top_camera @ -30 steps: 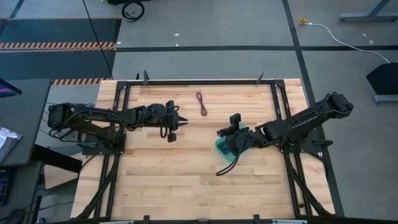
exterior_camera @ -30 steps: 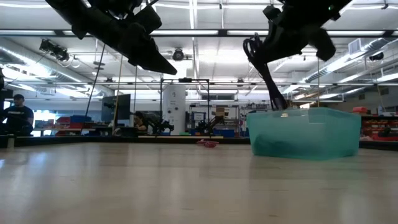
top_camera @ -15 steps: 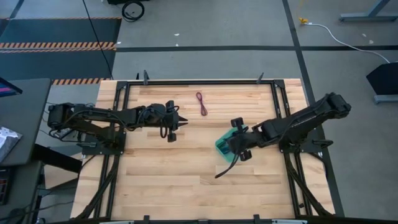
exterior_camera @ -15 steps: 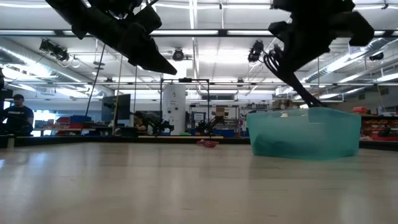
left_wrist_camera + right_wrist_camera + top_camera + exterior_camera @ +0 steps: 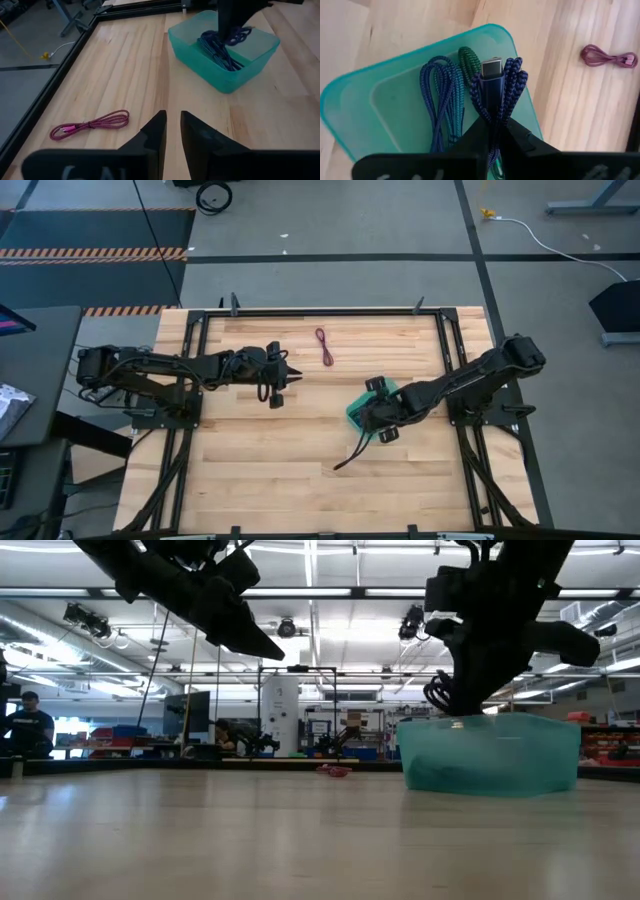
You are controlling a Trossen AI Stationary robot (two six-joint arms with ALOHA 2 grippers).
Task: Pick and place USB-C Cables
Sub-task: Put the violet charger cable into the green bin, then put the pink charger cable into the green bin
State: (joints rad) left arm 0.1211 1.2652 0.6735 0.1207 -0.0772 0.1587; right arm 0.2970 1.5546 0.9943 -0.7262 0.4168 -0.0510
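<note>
My right gripper [image 5: 370, 412] hangs over the teal tray [image 5: 353, 418], shut on a purple-blue cable bundle [image 5: 496, 87]. In the low view the bundle's loops [image 5: 440, 695] hang just above the tray's rim [image 5: 490, 722]. A blue cable [image 5: 439, 95] and a dark green cable [image 5: 467, 57] lie on the tray's floor. A maroon cable [image 5: 324, 346] lies flat on the wood toward the far edge, also visible as the maroon cable [image 5: 90, 125]. My left gripper [image 5: 279, 388] hovers slightly open, left of the tray and above the table. My right gripper pinches the purple-blue bundle between its two fingers, across the folded strands just behind the metal plug [image 5: 492, 67]. It comes from above, pointing down into the tray. The bundle is lifted clear.
Black frame rails [image 5: 195, 380] run along the table's left, right and far sides. Bare wood [image 5: 260, 470] spreads across the near half. Beyond the table the low view shows a workshop with a person [image 5: 28, 725] standing far off.
My right gripper has moved toward the table's near edge and down, turning at the wrist, and now hangs close over the tray. The held purple-blue bundle has come down with it to just above the tray's rim.
</note>
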